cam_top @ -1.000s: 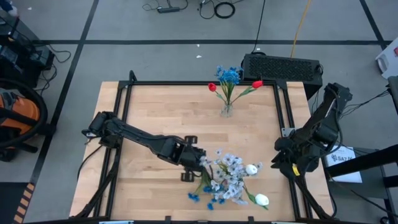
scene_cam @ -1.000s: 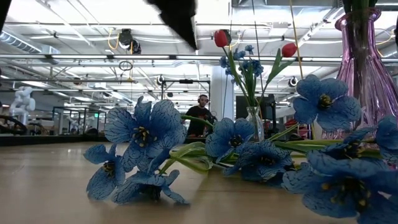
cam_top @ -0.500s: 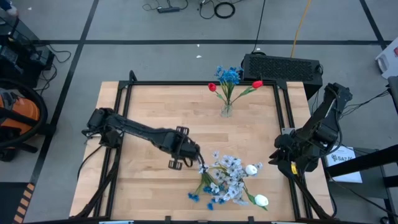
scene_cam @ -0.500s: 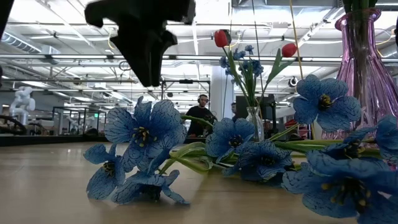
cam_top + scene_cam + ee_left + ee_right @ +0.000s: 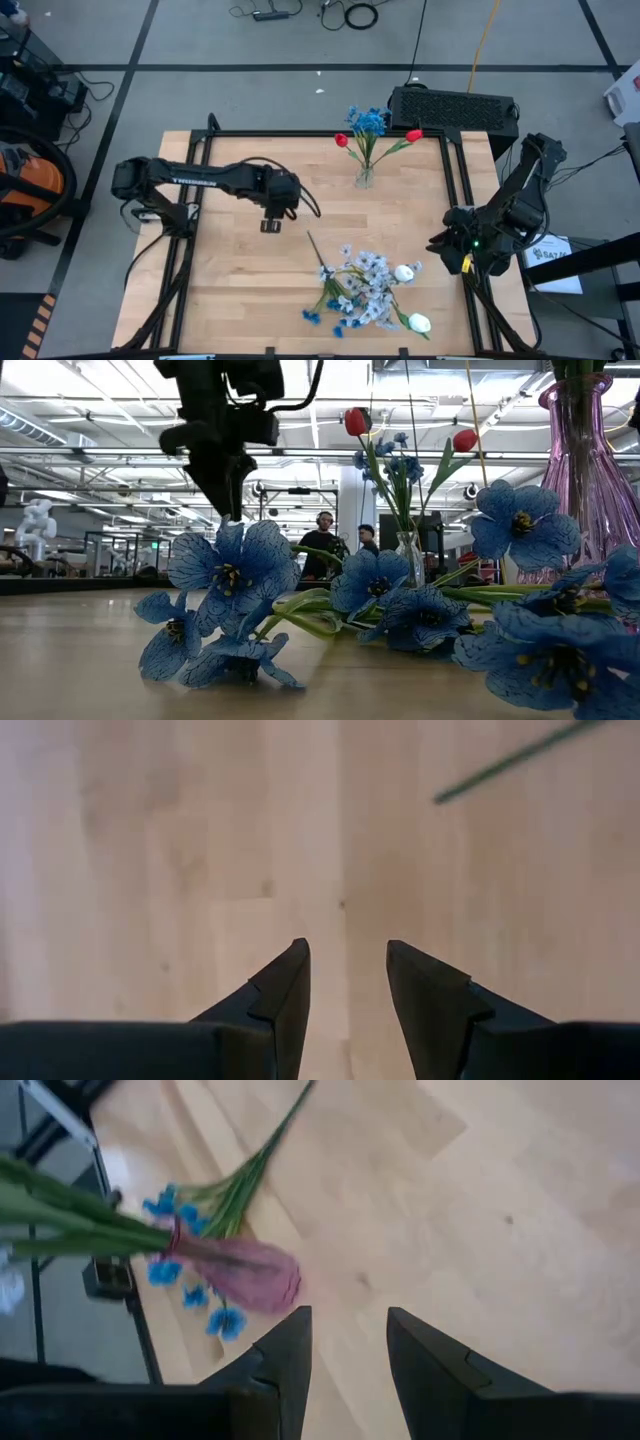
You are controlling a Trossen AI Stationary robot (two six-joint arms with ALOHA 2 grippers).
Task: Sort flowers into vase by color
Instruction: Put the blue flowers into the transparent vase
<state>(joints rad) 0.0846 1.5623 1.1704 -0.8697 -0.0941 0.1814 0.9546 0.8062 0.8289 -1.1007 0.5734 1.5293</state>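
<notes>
Left pincer (image 5: 271, 225), fingers apart and empty, has withdrawn from the flowers (image 5: 365, 290).

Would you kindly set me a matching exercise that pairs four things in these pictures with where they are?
Things:
1. left claw
2. right claw
3. red tulips
4. white tulips

Places:
A. standing in the pink vase at the table's near edge
B. standing in the clear vase at the far edge
C. open over bare wood, left of centre
D. by the table's right edge

Pairs: 1-C, 2-D, 3-B, 4-A
</notes>
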